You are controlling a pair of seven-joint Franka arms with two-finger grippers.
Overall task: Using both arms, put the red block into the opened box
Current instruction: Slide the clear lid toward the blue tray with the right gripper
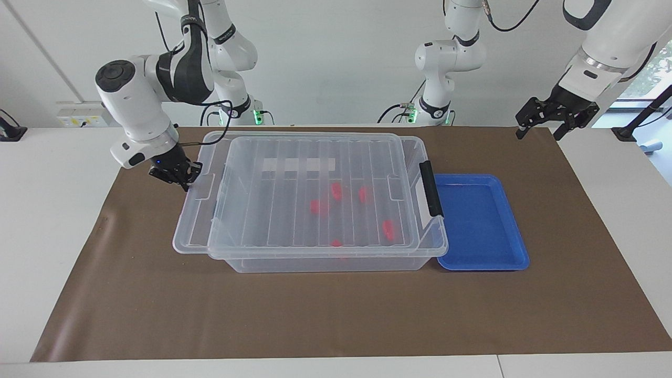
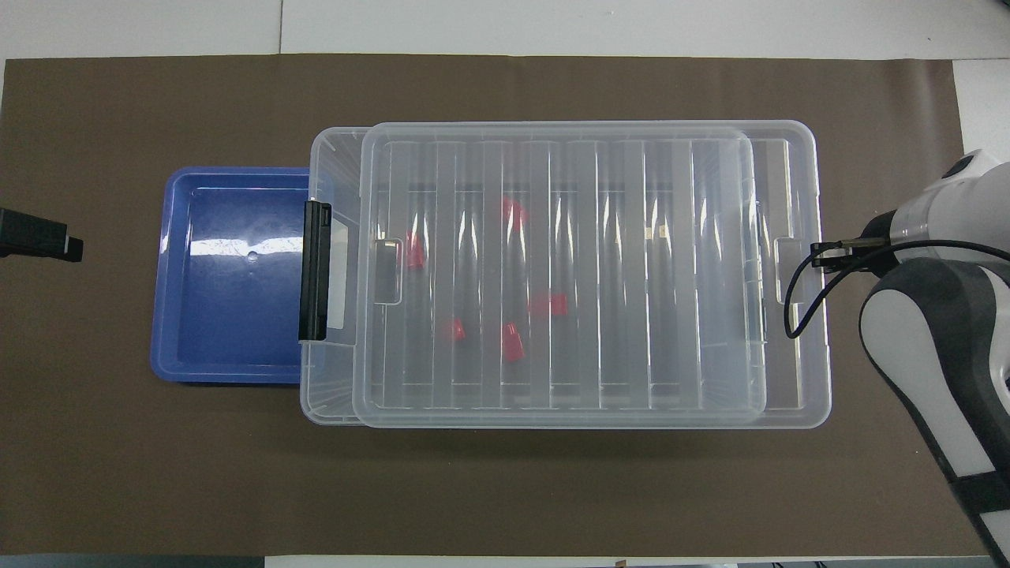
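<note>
1. Midway between the table's front and back, the right pincer (image 1: 181,176) is sitting low at the lid's (image 1: 310,189) tab on the right arm's end of the tabletop (image 1: 336,315), fingertips together and seemingly clamped on that tab, though the contact itself is hard to make out.
2. The left pincer (image 1: 556,116) is hanging in the air over the brown mat's (image 1: 157,304) edge at the left arm's end, fingers apart and carrying nothing; that arm is waiting.
3. The lid is lying across most of the box (image 1: 336,262), overhanging at the right arm's end and leaving only a strip uncovered by the black latch (image 1: 430,188).
4. Five blocks (image 1: 388,229) are showing red through the clear plastic, all resting on the box floor.
5. The blue tray (image 1: 480,220), touching the box's latch end, is holding nothing.
6. Judging by this, the placing looks finished; what is left is likely squaring the lid over the box and letting go.
</note>
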